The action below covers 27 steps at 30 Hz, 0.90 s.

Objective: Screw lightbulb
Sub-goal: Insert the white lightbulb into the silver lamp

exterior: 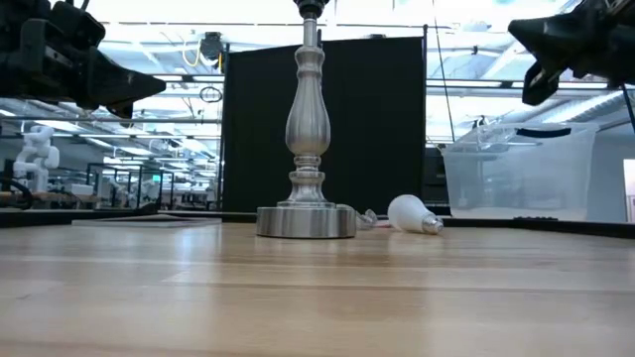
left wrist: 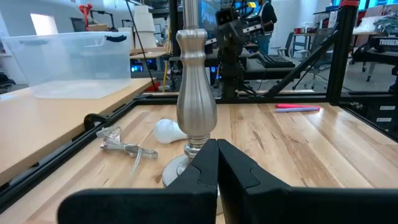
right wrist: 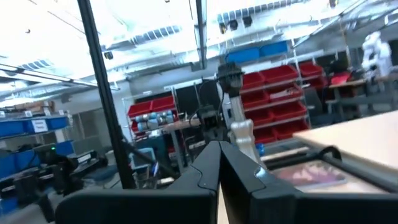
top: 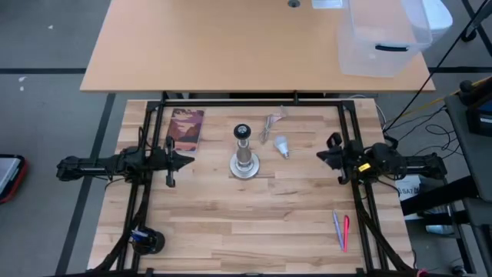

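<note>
Lightbulb lies beside the lamp stand; left tool and right tool, both closed, hover level.

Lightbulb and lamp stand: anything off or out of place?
Nothing damaged or spilled. The lightbulb lies on its side on the table, right of the upright lamp stand, whose socket is empty. A bundled clear cord sits behind the bulb. Left tool and right tool are both shut, holding nothing.

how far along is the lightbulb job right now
Nothing looks done. The lightbulb lies on its side on the table beside the lamp stand, whose socket is empty. Nothing is in hand: left gripper and right gripper hover shut. Picking up and screwing in remain.
</note>
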Tool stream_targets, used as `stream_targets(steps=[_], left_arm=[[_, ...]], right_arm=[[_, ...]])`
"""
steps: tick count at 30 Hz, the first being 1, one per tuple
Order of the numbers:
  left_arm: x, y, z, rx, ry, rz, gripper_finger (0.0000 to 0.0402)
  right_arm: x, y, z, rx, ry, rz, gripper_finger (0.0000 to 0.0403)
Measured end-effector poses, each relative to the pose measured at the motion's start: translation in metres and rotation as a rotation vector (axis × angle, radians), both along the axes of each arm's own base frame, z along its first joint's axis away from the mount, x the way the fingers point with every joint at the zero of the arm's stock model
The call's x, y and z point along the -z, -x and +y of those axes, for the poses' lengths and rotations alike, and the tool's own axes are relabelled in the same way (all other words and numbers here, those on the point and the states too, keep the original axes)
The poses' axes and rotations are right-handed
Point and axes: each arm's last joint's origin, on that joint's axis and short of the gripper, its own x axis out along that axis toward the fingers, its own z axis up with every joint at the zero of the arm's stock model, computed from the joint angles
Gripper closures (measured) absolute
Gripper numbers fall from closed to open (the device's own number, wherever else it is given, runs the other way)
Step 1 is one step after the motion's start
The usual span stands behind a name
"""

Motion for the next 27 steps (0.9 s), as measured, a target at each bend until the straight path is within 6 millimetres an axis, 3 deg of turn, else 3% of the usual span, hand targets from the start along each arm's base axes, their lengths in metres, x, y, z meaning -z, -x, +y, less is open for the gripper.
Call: stream_targets(steps=[4,9,15,22,27], left_arm=[[0.0,0.0,0.0,0.0,0.0,0.0,0.0401],[0.0,0.0,0.0,0.0,0.0,0.0,0.0401],[0.0,0.0,0.0,0.0,0.0,0.0,0.0401],[0.0,0.0,0.0,0.0,0.0,0.0,0.0401],[0.0,0.0,0.0,0.0,-0.001,-0.002,0.0401]], right_arm=[[-0.018,0.002,-0.002,0.076,0.048,-0.006,0.0399],[-0.063,0.003,-0.006,0.19,0.105,-0.01,0.0399],[-0.101,-0.019,-0.007,0.221,0.213,0.131,0.0399],[-0.122,-0.048,-0.008,0.241,0.342,0.215,0.0399],[-0.117,-0.054,-0.008,0.22,0.329,0.301,0.0399]])
